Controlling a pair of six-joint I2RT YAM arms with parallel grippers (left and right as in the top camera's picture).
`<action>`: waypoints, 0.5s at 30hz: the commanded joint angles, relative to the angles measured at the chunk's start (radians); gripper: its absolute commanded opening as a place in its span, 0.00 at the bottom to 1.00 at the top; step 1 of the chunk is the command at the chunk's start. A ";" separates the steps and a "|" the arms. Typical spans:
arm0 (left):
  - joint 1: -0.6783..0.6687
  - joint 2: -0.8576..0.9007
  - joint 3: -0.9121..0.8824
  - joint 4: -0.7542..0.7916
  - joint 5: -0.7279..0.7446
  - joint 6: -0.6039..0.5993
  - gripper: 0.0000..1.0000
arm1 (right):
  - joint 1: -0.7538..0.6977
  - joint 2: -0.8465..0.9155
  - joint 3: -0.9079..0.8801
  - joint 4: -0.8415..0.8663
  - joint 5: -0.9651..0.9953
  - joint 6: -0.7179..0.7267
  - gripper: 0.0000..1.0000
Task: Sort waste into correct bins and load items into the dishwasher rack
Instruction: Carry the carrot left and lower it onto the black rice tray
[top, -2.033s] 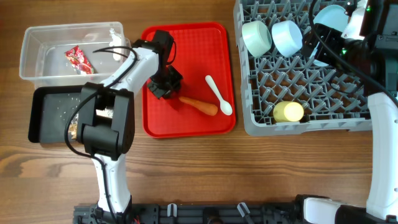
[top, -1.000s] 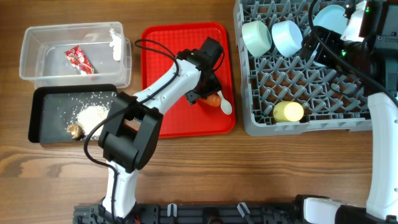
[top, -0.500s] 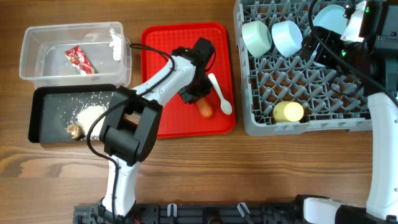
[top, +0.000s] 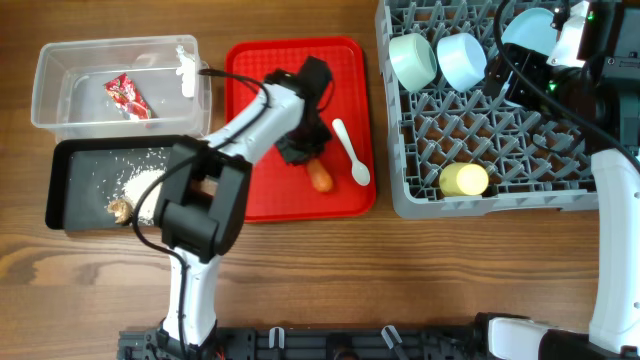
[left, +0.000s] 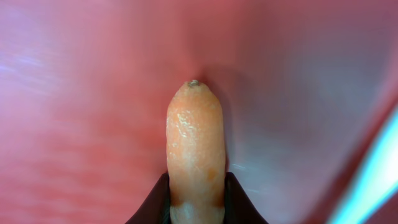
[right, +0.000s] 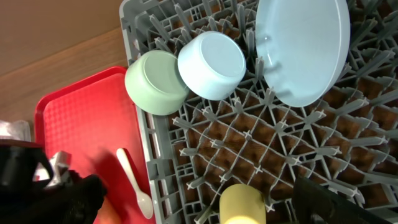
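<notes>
The rack (top: 520, 150) fills the right side of the table, with the right gripper (top: 525, 80) above its far part, jaws wide apart and holding nothing. Standing in the rack are the plate (right: 303, 50) at the far edge, the green bowl (top: 412, 60) and blue bowl (top: 462, 60) side by side on their edges, and the cup (top: 464, 180) lying near the front. Left of the rack lies the red tray (top: 260, 190). Over it the left gripper (top: 298, 148) is clamped on the thinner part of the carrot (left: 194, 149), whose thick end sticks out. The spoon (top: 352, 152) lies just beside it. Further left, the tub (top: 60, 110) holds the wrapper (top: 127, 96), its print too small to read, and the paper scrap (top: 186, 68). The black tray (top: 60, 190) in front holds the rice (top: 140, 182) and a brown scrap (top: 120, 209)
</notes>
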 joint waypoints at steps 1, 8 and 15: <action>0.118 -0.114 -0.009 -0.045 0.018 0.071 0.07 | 0.000 -0.023 0.000 0.014 0.021 -0.021 1.00; 0.291 -0.344 -0.009 -0.126 0.051 0.093 0.08 | 0.000 -0.023 0.000 0.032 0.020 -0.021 1.00; 0.467 -0.553 -0.009 -0.174 -0.026 0.135 0.18 | 0.000 -0.023 0.000 0.039 0.017 -0.019 1.00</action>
